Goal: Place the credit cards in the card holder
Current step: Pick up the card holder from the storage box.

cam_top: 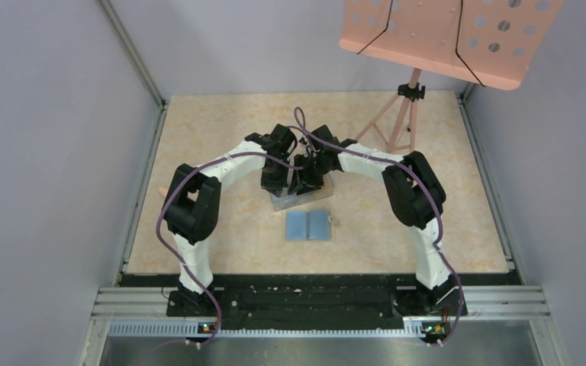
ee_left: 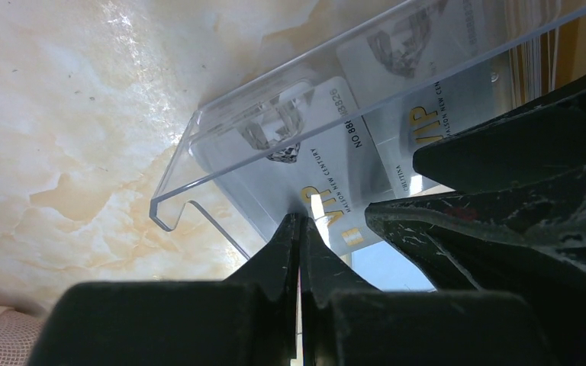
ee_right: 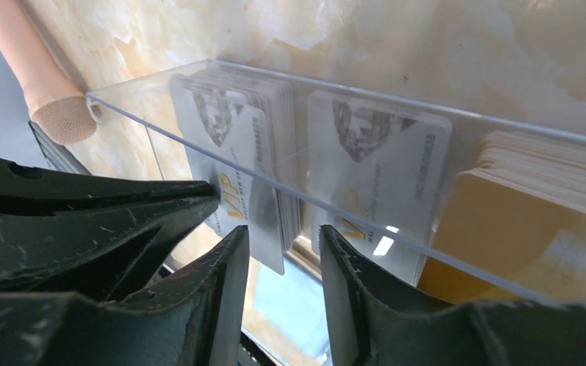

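Left gripper (ee_left: 299, 229), jaws pressed together on the corner of a white card (ee_right: 248, 210). Holds that card standing out past the rim of the clear plastic box (ee_left: 181, 169), over an end compartment.

Right gripper (ee_right: 282, 255) just beside it, fingers (ee_right: 221, 290) parted by a narrow gap and gripping nothing. Frames the card's free end in that gap in the right wrist view; cannot tell whether either pad touches it.

Both arms bent inward from their bases at the near edge, wrists tip to tip above the box, near the middle of the marbled beige table (cam_top: 198, 130).

More credit cards (ee_right: 378, 156) upright inside the box: white ones with gold "VIP" lettering in two compartments, a yellow-orange stack (ee_right: 503, 229) in the third.

Card holder (cam_top: 309, 226) lying open and flat on the table, just on the near side of the box, light blue inside facing up, apart from both grippers.

Peach music stand (cam_top: 442, 34) at the far right corner, tripod legs down on the table, well apart from the box.
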Robot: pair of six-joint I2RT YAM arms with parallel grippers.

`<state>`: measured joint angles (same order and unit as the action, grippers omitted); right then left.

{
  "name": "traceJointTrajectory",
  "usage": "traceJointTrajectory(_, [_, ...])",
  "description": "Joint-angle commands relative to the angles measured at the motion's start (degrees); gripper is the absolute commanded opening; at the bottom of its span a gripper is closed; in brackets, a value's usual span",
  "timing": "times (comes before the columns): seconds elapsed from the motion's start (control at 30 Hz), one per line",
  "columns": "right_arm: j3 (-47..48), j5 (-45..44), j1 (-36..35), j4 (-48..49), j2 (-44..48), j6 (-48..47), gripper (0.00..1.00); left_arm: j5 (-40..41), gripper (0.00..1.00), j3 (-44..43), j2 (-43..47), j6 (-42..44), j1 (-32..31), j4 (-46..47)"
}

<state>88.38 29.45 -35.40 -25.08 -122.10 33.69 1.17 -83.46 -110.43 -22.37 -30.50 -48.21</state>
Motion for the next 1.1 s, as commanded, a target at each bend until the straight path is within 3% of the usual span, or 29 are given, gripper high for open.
traceJointTrajectory(0.0, [-1.55,1.23,0.71,1.52,-0.55,0.89,0.38,-0.38,0.00,0.47,-1.84,0.12,-0.58,0.97])
traceJointTrajectory(0.17, [-3.23,2.91,1.15,4.10,-0.65,2.14,0.27,-3.02,0.00,1.84,-1.96,-1.11,-0.86,2.67])
traceJointTrajectory(0.4, [-4.13,5.40,1.22,6.75,0.14,3.19,0.00,-2.89,0.00,2.32,-2.08,-1.37,-1.13,2.82])
traceJointTrajectory(0.77, [-3.21,4.37,1.27,5.59,1.97,2.42,0.00,-2.59,0.00,1.95,-1.25,-1.38,-1.14,2.51])
traceJointTrajectory(1.07, [-3.56,4.11,1.82,5.22,4.66,1.84,0.00,-6.97,0.27,-0.72,3.77,-2.62,-0.93,3.04])
